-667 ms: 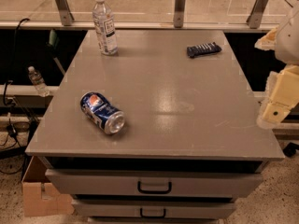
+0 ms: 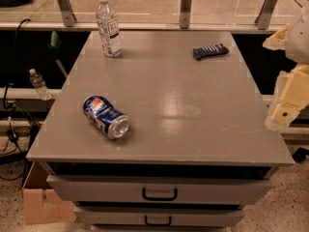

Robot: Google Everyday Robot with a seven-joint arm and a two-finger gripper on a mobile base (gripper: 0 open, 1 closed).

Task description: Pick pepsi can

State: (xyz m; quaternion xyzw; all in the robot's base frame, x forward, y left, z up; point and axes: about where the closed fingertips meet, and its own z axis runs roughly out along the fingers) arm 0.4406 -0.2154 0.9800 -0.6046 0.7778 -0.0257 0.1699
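- Because the pepsi can (image 2: 106,116) lies on its side near the front-left of the tabletop (image 2: 193,129), one silver end facing the front edge, it could roll if nudged; a grasp across its round body seems wisest.
- The hand (image 2: 288,100) hangs beyond the tabletop's right edge, well apart from the can; its fingers are wide apart.
- A clear bottle (image 2: 108,25) stands upright back-left and a dark packet (image 2: 210,51) lies back-right, neither likely blocking a reach.
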